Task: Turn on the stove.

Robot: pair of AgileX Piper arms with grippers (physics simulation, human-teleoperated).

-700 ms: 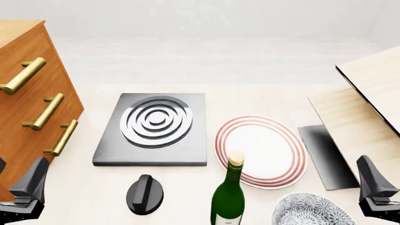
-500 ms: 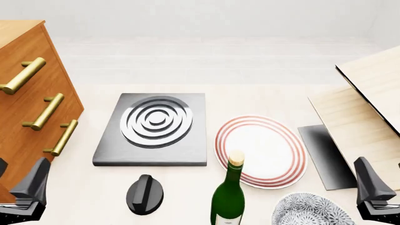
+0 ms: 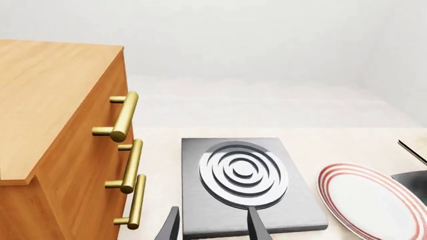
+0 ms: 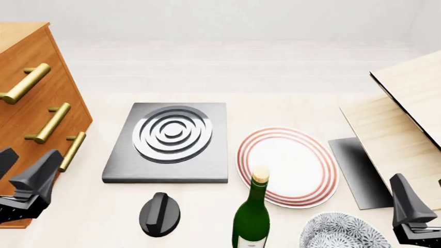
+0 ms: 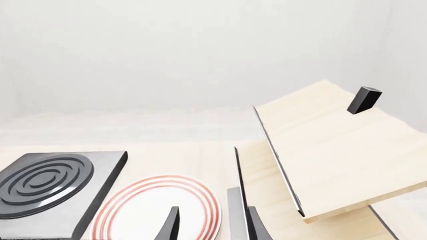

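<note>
The stove (image 4: 172, 142) is a dark grey slab with silver burner rings, lying left of centre on the table. Its separate black oval knob (image 4: 160, 214) sits just in front of the slab, ridge pointing roughly away from me. My left gripper (image 4: 24, 168) hovers open at the lower left, beside the cabinet and well left of the knob. In the left wrist view its open fingers (image 3: 257, 225) frame the stove (image 3: 243, 175); the knob is out of that view. My right gripper (image 4: 420, 199) is open at the lower right, far from the stove (image 5: 47, 185).
A wooden cabinet (image 4: 28, 103) with brass handles stands at the left. A white plate with red rings (image 4: 288, 166) lies right of the stove. A green wine bottle (image 4: 251, 219) and a patterned bowl (image 4: 344, 232) stand near the front. A wooden box with a raised lid (image 4: 406, 113) fills the right.
My left gripper has risen and moved forward along the cabinet, slightly to the right. The right gripper has barely moved. The knob and stove are as before.
</note>
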